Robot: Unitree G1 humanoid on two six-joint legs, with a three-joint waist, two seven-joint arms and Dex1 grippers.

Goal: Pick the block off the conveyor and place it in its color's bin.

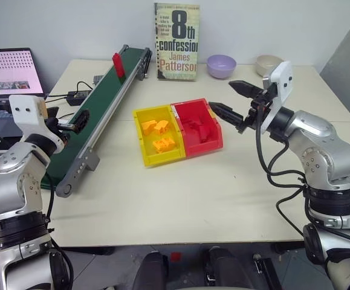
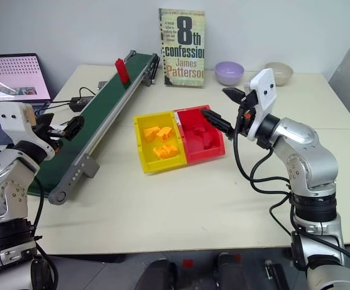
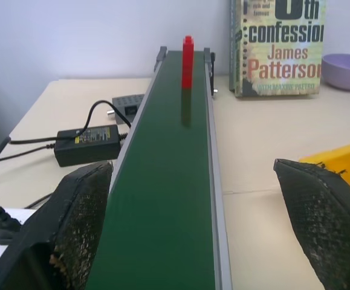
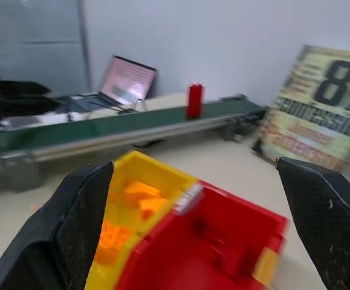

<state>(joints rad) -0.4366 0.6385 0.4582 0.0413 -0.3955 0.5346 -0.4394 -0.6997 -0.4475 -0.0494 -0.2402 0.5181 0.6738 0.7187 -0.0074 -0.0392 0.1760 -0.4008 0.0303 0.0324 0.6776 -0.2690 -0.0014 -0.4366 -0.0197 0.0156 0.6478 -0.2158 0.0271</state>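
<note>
Block (image 1: 118, 64), red and upright, is seen on the conveyor (image 1: 102, 112) toward the upper left of the frame. Left claw (image 1: 73, 124) is held spread over the conveyor's near part; right claw (image 1: 230, 99) is spread beside the red bin (image 1: 214, 130).

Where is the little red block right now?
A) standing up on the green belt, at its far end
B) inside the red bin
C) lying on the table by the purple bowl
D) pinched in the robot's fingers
A: the block stands upright on the conveyor near its far end, with nothing touching it and the bin well away from it.
</note>
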